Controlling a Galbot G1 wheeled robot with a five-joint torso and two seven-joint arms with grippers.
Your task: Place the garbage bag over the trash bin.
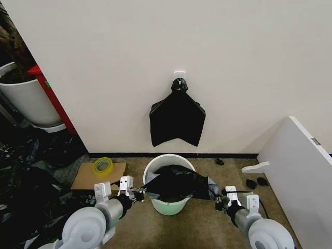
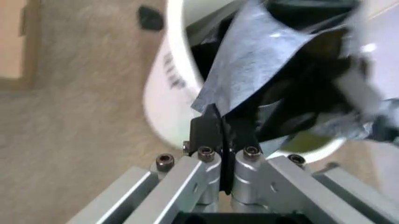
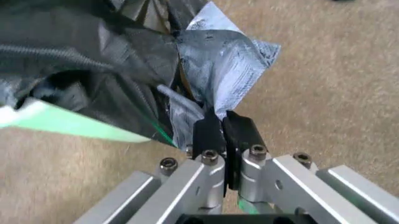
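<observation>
Nearest to us, the left tool [image 1: 139, 195] and right tool [image 1: 219, 199] each clench an edge of the garbage bag [image 1: 176, 182], stretched between them over the trash bin [image 1: 168, 203]. We should lower both edges evenly past the rim.

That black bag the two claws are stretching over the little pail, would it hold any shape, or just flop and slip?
The garbage bag looks thin and wrinkled, sagging between the left gripper and right gripper, so probably floppy and very light. Its glossy sheen suggests it could slip. The trash bin looks small and light, so tugging might tip it.
</observation>
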